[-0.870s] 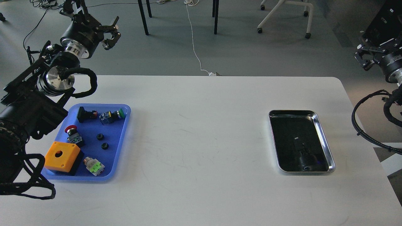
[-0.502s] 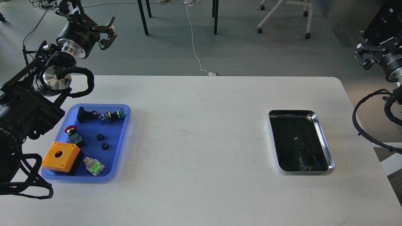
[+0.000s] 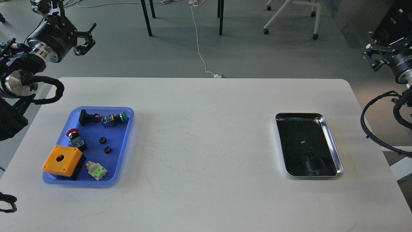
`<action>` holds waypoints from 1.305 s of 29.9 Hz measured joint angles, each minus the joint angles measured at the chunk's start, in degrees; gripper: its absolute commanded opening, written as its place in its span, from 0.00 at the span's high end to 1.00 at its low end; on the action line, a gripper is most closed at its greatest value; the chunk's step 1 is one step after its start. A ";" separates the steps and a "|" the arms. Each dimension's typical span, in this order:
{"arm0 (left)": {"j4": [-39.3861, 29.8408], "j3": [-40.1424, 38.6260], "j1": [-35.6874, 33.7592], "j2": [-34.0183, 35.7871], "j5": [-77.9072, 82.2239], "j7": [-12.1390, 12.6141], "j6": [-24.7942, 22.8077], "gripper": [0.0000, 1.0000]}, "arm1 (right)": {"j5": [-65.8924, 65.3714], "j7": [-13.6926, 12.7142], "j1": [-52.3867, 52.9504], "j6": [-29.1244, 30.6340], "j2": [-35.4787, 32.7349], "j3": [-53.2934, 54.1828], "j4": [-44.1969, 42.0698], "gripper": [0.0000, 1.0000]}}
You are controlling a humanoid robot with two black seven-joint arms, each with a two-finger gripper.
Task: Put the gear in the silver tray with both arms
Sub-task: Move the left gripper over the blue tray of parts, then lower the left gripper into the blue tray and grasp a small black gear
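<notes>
Two small black gears (image 3: 102, 140) (image 3: 107, 149) lie in the middle of the blue tray (image 3: 126, 145) at the table's left. The silver tray (image 3: 332, 145) sits at the right with nothing in it; its dark bottom only mirrors the room. My left gripper (image 3: 86, 39) is open and empty, raised beyond the table's far left corner, well away from the gears. My right gripper (image 3: 370, 55) hangs off the table's right edge, above and behind the silver tray, with its claws apart and nothing in them.
The blue tray also holds an orange box (image 3: 61, 160), a red button (image 3: 72, 132), a green button (image 3: 122, 116), a black switch (image 3: 85, 117) and a green-lit part (image 3: 96, 170). Chair legs (image 3: 291, 16) and a white cable (image 3: 201, 58) are on the floor behind the table.
</notes>
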 measured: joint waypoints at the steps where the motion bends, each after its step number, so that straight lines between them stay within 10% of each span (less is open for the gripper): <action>1: -1.73 1.14 -0.01 1.40 1.69 -0.05 -0.02 0.02 | 0.00 0.00 -0.02 0.00 -0.02 0.03 -0.02 0.00; 15: -27.81 8.86 -0.03 21.28 25.66 0.17 -0.02 0.03 | 0.00 0.01 -0.97 0.00 -0.77 -0.28 0.14 0.00; 39: -36.64 14.57 3.14 20.99 91.31 -2.75 5.15 0.06 | 0.20 1.68 -5.97 0.00 1.03 0.37 -0.34 0.00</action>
